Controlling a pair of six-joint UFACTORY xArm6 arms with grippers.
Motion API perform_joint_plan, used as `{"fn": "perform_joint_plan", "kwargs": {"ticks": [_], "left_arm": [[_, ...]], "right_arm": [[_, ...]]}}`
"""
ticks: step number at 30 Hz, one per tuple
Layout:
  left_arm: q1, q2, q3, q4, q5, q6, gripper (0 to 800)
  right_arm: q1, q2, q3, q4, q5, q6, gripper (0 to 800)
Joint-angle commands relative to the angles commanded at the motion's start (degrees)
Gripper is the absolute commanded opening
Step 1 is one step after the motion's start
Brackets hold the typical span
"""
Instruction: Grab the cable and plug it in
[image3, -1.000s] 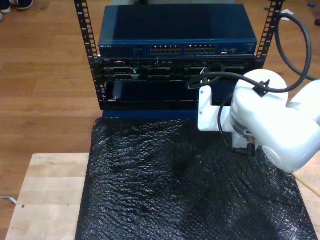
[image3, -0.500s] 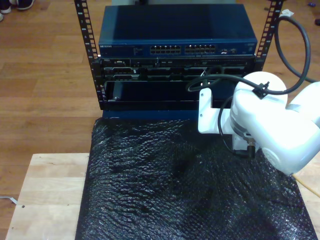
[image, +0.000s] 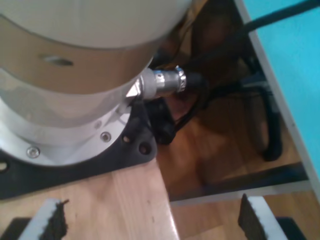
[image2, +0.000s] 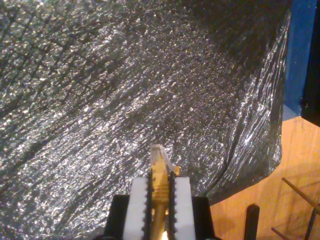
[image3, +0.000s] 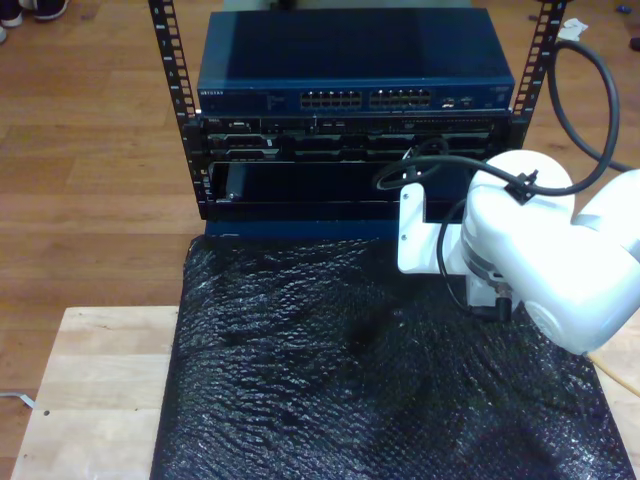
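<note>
over the black mat (image2: 125, 100), my second gripper (image2: 161, 200) pinches the cable (image2: 160, 167).

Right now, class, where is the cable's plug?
The plug sticks out from between the pads of my second gripper, which is shut on the cable, above the black mat.

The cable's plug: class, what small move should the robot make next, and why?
Probably carry the plug toward the network switch and line it up with a port. In the second wrist view my second gripper is shut on the cable, the clear tip sticking out past the pads over the black mat, well short of any port. The switch's port rows face the mat in the exterior view.
</note>
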Motion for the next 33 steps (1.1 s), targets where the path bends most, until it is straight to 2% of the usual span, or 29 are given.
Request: {"fn": "perform_joint_plan", "kwargs": {"ticks": [6, 12, 16, 21, 28, 33], "left_arm": [[3.78, -0.18, 0.70, -1.76, -3.87, 4.75, 800], [10.29, -0.09, 4.92, -4.66, -12.92, 11.34, 800], [12.04, -0.09, 7.91, -4.75, -18.73, 11.96, 800], [12.22, 0.18, 10.11, -4.84, -22.86, 11.87, 800], [12.22, 0.44, 10.81, -7.74, -24.26, 12.04, 800], [12.22, 0.53, 10.81, -7.82, -24.35, 12.75, 800]], "right_arm": [[-0.09, -0.26, 0.88, 0.00, 0.00, 0.00, 1], [-0.09, -0.26, 1.32, 0.00, 0.00, 0.00, 1], [-0.09, -0.35, 1.41, 0.00, 0.00, 0.09, 1], [-0.18, -0.44, 1.05, 0.00, -0.35, 0.09, 0], [0.09, -0.79, 0.62, -0.09, -10.29, -0.09, 0], [0.26, 2.02, -1.93, -0.18, -16.62, 0.00, 0]]}}
